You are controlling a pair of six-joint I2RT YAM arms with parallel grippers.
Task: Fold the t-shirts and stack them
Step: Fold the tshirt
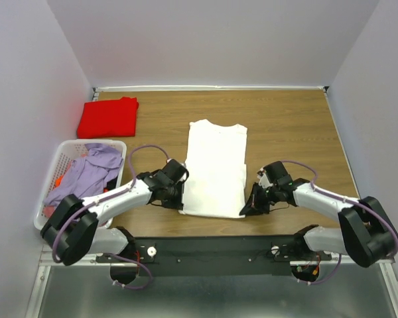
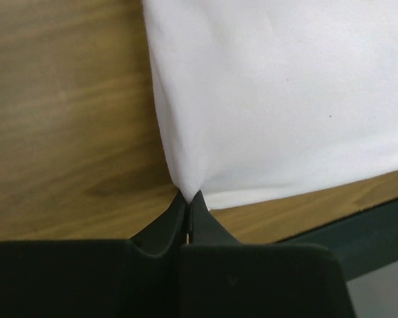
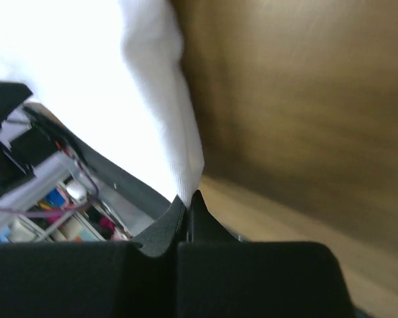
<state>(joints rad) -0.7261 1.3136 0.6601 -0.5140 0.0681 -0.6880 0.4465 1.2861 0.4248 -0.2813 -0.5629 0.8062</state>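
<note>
A white t-shirt (image 1: 215, 165) lies lengthwise in the middle of the table, its sides folded in and its collar at the far end. My left gripper (image 1: 181, 201) is shut on its near left corner, and the white cloth (image 2: 265, 93) bunches into the closed fingertips (image 2: 188, 197). My right gripper (image 1: 244, 211) is shut on the near right corner, with the hem (image 3: 179, 132) pinched between its fingers (image 3: 188, 199). A red t-shirt (image 1: 109, 117) sits folded at the far left of the table.
A white slatted laundry basket (image 1: 117, 144) stands at the left edge, holding a lilac garment (image 1: 86, 173) and something orange. The brown wooden table (image 1: 292, 126) has a raised back rim, and a black rail (image 1: 212, 248) runs along its near edge.
</note>
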